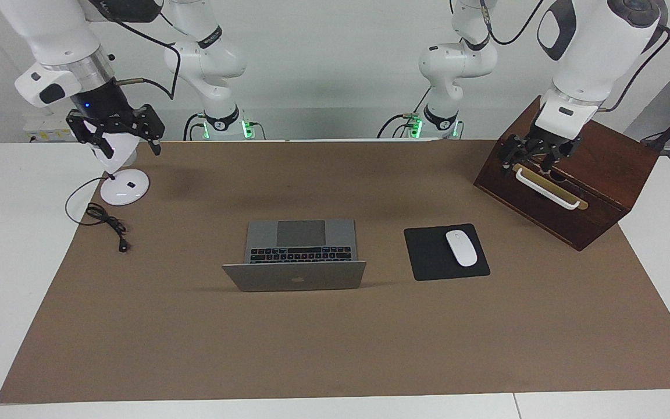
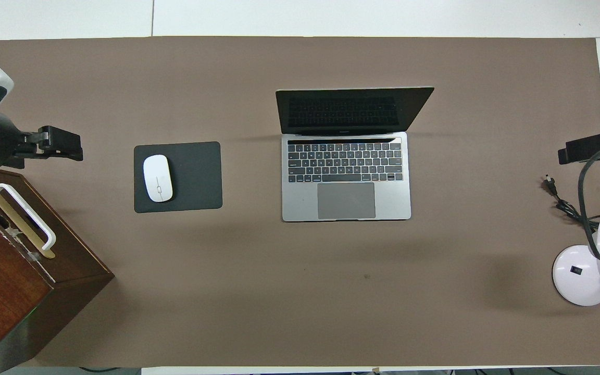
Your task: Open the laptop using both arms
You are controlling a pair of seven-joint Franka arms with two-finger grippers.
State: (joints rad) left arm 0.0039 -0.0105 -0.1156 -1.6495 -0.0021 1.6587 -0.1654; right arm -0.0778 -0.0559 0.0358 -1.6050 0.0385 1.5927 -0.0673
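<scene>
The silver-grey laptop (image 1: 297,273) sits in the middle of the brown mat with its lid standing open. Its black keys and grey trackpad face the robots, and its screen (image 2: 352,110) is dark. My right gripper (image 1: 125,145) is open and empty, raised beside the white desk lamp at the right arm's end of the table; it also shows in the overhead view (image 2: 586,148). My left gripper (image 1: 535,156) hangs beside the wooden box at the left arm's end, and it also shows in the overhead view (image 2: 58,143). Both grippers are well away from the laptop (image 2: 347,177).
A black mouse pad (image 1: 428,256) with a white mouse (image 1: 461,248) lies beside the laptop toward the left arm's end. A dark wooden box (image 1: 597,192) with a white handle (image 1: 547,189) stands there. A white lamp base (image 1: 124,187) and a black cable (image 1: 105,221) lie at the right arm's end.
</scene>
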